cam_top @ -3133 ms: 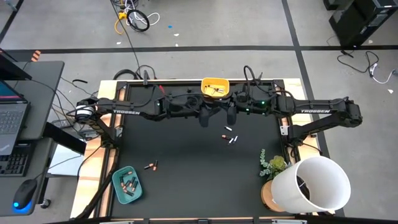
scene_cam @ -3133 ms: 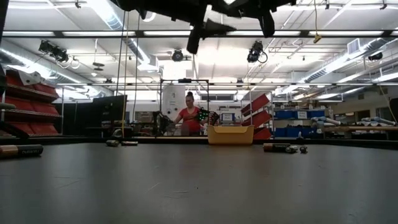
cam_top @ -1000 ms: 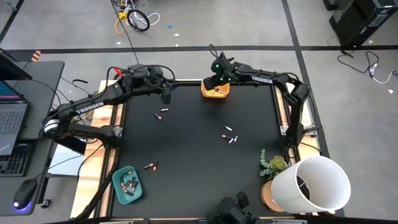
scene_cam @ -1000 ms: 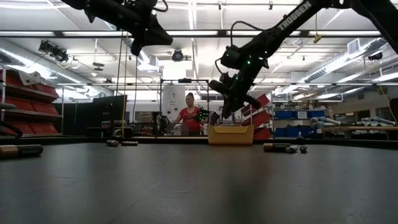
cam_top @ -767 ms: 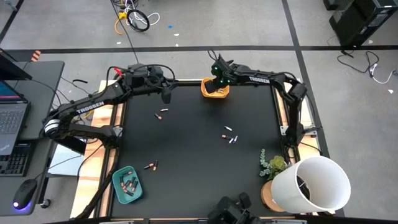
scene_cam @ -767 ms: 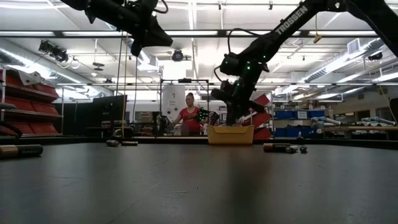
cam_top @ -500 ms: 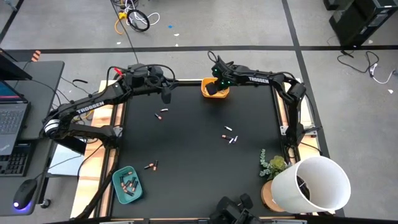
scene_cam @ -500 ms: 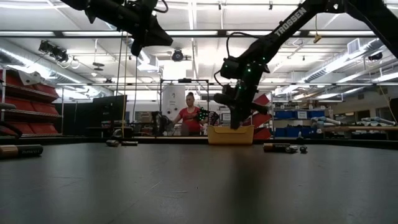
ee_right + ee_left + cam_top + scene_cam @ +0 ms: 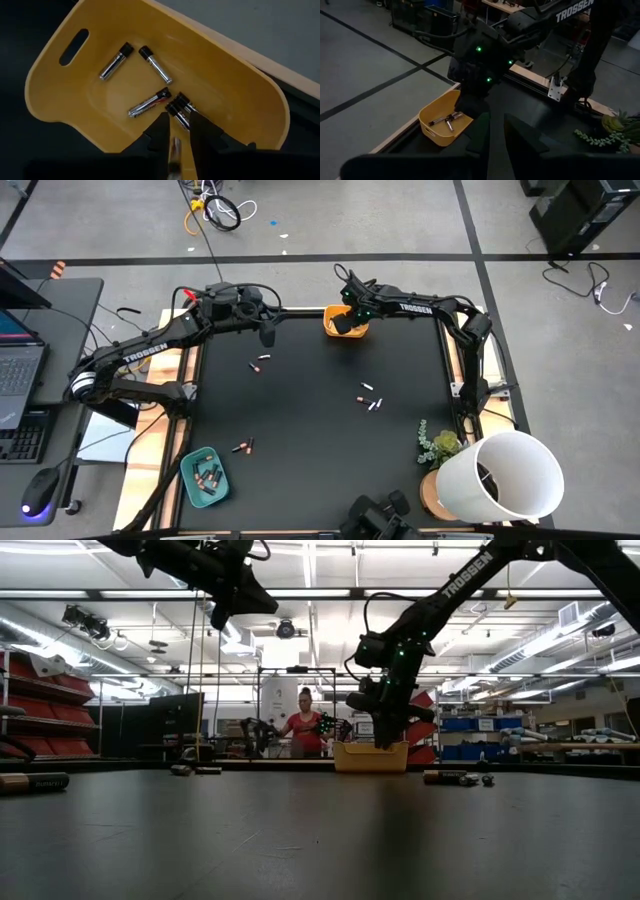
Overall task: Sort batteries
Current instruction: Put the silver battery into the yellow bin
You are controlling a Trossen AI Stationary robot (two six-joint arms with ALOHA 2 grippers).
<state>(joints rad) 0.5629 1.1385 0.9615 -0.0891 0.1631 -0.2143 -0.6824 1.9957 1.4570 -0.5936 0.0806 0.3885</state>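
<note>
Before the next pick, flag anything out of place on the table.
Unsorted batteries lie loose on the mat: two at the left, four mid-table, two beside the teal tray. Nothing looks spilled or damaged.

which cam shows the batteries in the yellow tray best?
Right wrist view: looks straight into the yellow tray, silvery batteries separately visible. Left wrist view shows them small. High view: right gripper covers most of the tray. Low view: only the tray's wall.

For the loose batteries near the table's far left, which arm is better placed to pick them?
The left. The left gripper hangs just beyond those batteries, while the right gripper is occupied over the yellow tray.
</note>
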